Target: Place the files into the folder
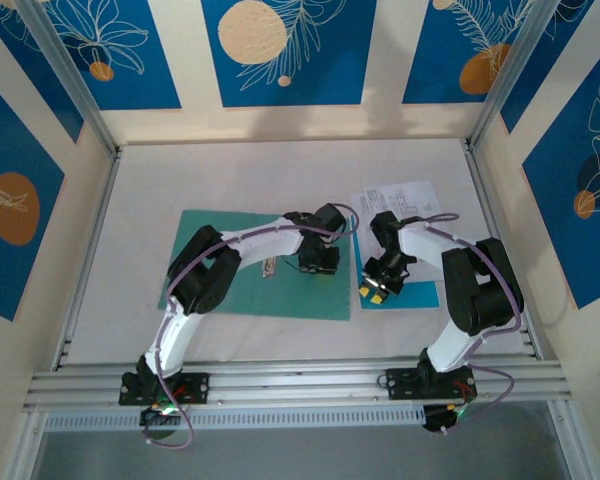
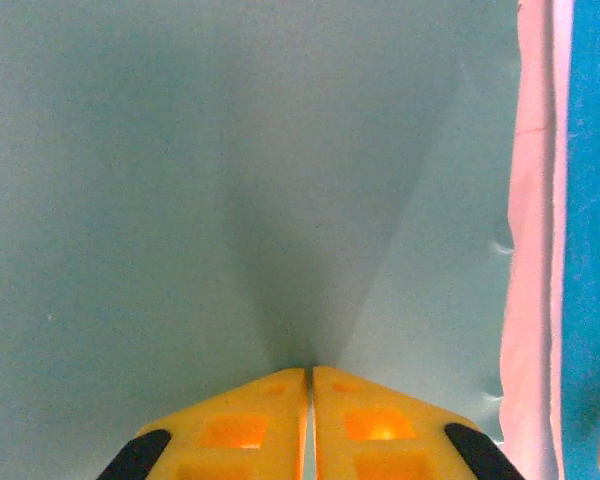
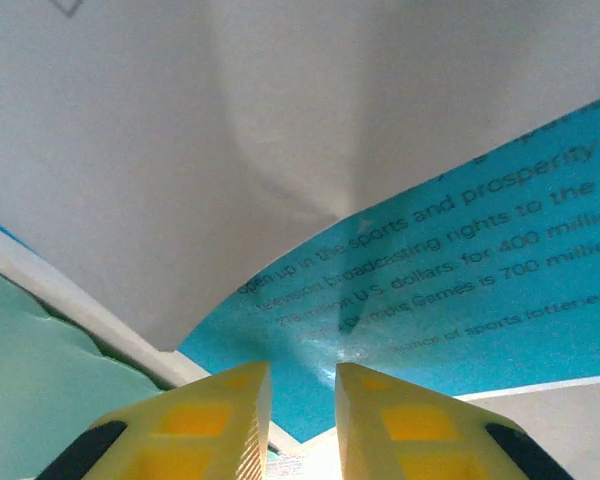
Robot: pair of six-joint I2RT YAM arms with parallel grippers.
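The folder (image 1: 265,295) lies flat on the bench (image 1: 150,200), long axis left to right. The left jaws, pressed together, rest their tips on its cover near the right edge. The files (image 1: 400,195) lie just beyond that edge, a blue sheet (image 3: 500,260) under a curling white sheet (image 3: 180,150). The right jaws are slightly spread, holding nothing I can see, and point at the blue sheet. The right arm is therefore nearer, with the folder to its left.
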